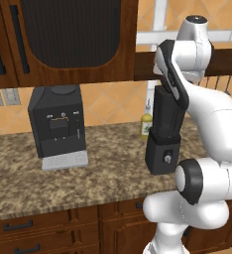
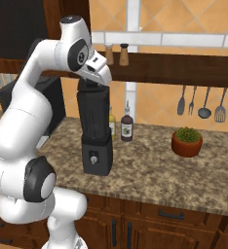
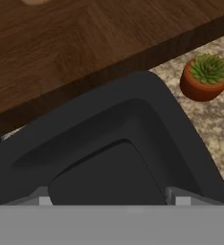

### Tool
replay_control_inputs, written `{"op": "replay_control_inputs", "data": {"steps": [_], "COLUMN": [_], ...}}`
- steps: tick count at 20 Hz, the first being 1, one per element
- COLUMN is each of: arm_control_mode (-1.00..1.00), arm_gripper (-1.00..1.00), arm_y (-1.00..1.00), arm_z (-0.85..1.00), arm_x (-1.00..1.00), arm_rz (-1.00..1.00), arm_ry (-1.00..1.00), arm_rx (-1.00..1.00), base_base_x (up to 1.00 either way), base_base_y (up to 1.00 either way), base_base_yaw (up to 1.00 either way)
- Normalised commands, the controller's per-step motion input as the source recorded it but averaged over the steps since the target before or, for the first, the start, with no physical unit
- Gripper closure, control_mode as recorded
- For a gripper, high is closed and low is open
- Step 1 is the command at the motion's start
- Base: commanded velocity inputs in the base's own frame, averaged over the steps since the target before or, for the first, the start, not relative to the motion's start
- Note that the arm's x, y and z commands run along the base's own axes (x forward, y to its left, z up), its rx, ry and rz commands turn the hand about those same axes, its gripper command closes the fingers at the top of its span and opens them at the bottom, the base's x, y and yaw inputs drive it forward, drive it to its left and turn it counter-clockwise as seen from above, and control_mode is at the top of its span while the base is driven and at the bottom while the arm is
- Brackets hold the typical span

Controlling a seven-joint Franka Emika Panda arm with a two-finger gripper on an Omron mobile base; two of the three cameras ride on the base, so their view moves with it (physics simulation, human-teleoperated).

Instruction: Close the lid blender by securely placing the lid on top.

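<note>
The black blender [image 1: 162, 151] stands on the speckled counter [image 1: 88, 178], with its boxy base and round knob toward me. Its tall dark jar [image 2: 94, 114] rises right under my hand. My gripper [image 2: 93, 82] sits at the jar's top, partly hidden by the wrist. In the hand view my gripper [image 3: 109, 198] straddles the raised middle of the black lid [image 3: 133, 124], one grey fingertip [image 3: 177, 196] against each side of it. The lid lies at the jar's mouth. I cannot tell whether it is fully seated.
A wider black coffee machine [image 1: 56, 124] with a grey tray stands left of the blender. Behind it are bottles [image 2: 127, 127] and a potted plant [image 2: 187, 141] to the right. A wooden shelf [image 2: 174, 68] with shakers hangs close behind my hand. Utensils [image 2: 201, 102] hang on the wall.
</note>
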Motion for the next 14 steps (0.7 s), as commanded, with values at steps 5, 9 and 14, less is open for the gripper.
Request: {"op": "replay_control_inputs", "data": {"steps": [5, 9, 14], "arm_control_mode": [-1.0, -1.0, -1.0], "arm_gripper": [1.0, 1.0, 1.0], "arm_y": [0.0, 0.0, 0.0], "arm_z": [0.0, 0.0, 0.0], "arm_x": [-0.35, 0.0, 0.1], "arm_rz": [0.0, 0.0, -0.02], "arm_ry": [0.06, 0.22, 0.21], "arm_rx": [0.0, 0.0, 0.01], "base_base_x": [0.0, 0.0, 0.0], "base_base_y": [0.0, 0.0, 0.0], "base_base_yaw": [0.0, 0.0, 0.0]}}
